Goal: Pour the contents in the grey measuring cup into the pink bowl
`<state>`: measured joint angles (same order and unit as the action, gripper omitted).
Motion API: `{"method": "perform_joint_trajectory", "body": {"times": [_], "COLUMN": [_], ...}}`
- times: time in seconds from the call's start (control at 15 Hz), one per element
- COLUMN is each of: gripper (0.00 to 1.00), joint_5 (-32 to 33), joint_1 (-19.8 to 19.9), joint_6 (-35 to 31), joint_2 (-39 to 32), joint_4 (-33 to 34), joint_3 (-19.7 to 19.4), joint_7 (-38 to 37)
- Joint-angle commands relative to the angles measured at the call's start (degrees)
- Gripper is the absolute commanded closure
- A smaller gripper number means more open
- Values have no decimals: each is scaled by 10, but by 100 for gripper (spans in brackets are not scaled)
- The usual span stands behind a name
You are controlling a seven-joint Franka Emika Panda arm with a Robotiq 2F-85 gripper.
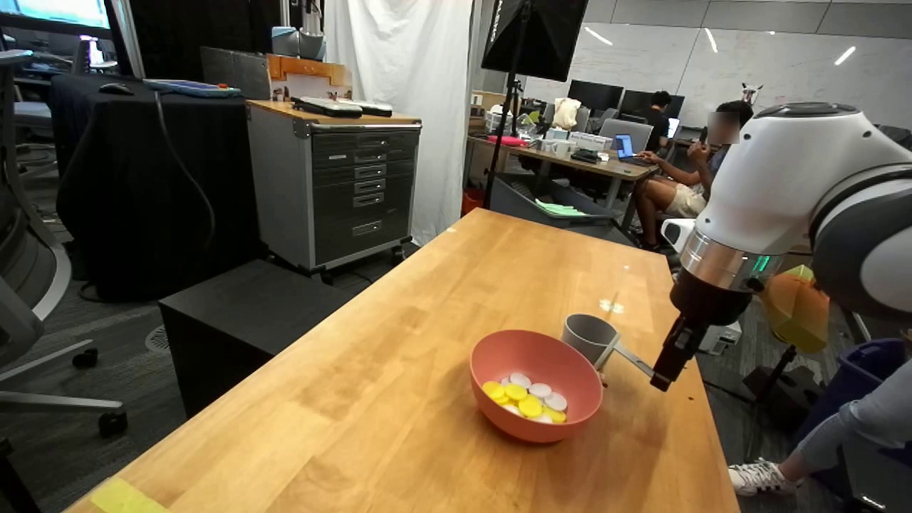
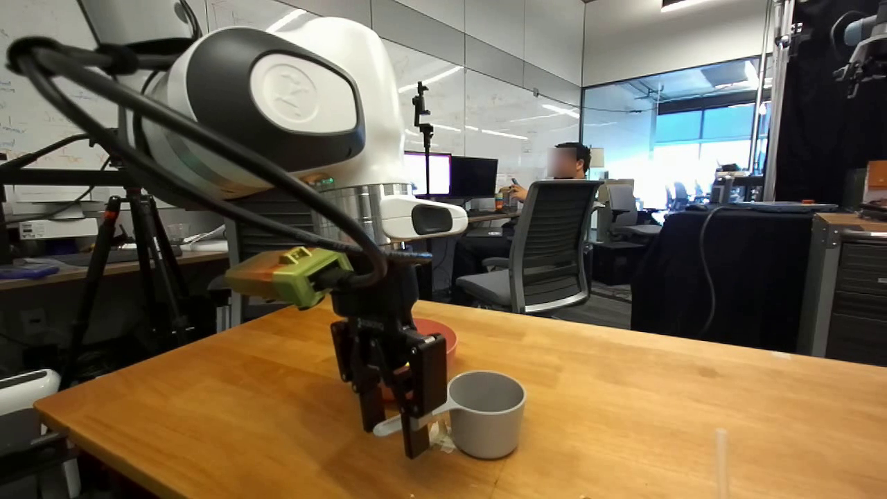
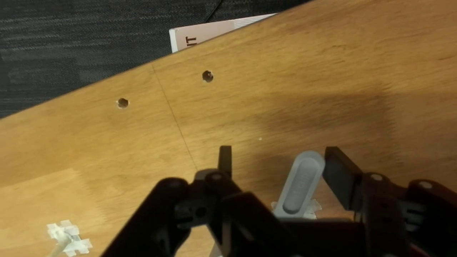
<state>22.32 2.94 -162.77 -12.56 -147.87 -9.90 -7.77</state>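
The black two-fingered hand [image 3: 277, 154] is held with its fingers [image 3: 340, 180] apart astride the slim grey handle [image 3: 300, 185], which lies nearer one of them. By an uneven closing, the small round grey measuring cup [image 2: 487, 419], upright on the wooden worktop [image 1: 399, 377] near the wide salmon-pink bowl [image 1: 545, 356] of yellow and white discs [image 1: 530, 406], could be slewed aside. Were only the handle's end pinched, the cup could be twisted during tilting and any contents, unseen here, spilled outside the bowl.

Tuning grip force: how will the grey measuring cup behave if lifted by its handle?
Likely stiff: the grey measuring cup has a handle jutting straight out, no sag. Probably dips cup-end down, as its bulk sits at one end of that slim handle. May slip slightly; the handle looks smooth.
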Motion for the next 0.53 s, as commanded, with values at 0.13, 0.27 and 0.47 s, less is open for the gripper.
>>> {"method": "perform_joint_trajectory", "body": {"times": [0.13, 0.27, 0.47], "gripper": [81, 96, 94], "joint_5": [2, -1, -4], "joint_1": [-17, -17, -17], "joint_6": [-19, -21, -23], "joint_2": [-11, -14, -16], "joint_4": [12, 16, 21], "joint_3": [-19, -21, -23], "joint_7": [-19, -19, -21]}}
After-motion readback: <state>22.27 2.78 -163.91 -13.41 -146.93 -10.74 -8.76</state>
